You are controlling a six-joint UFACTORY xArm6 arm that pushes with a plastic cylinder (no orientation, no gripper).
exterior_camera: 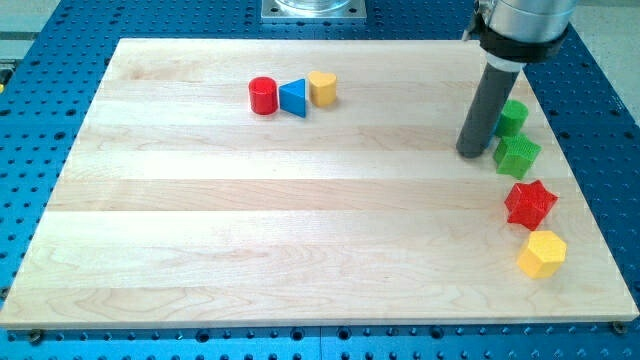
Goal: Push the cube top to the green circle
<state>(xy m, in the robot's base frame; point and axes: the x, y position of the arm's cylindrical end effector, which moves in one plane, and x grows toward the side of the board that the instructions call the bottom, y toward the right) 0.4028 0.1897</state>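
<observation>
Wooden board (pixel 300 220): my tip (pixel 472 155) just left of green cube (pixel 517 155).

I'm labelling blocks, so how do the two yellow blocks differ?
The yellow heart block sits near the view's top, touching the blue triangle block; the yellow hexagon block sits at the view's lower right, alone below the red star block. The hexagon looks larger. Both are yellow.

1 high, downward-angled view over board (pixel 300 200)
</observation>
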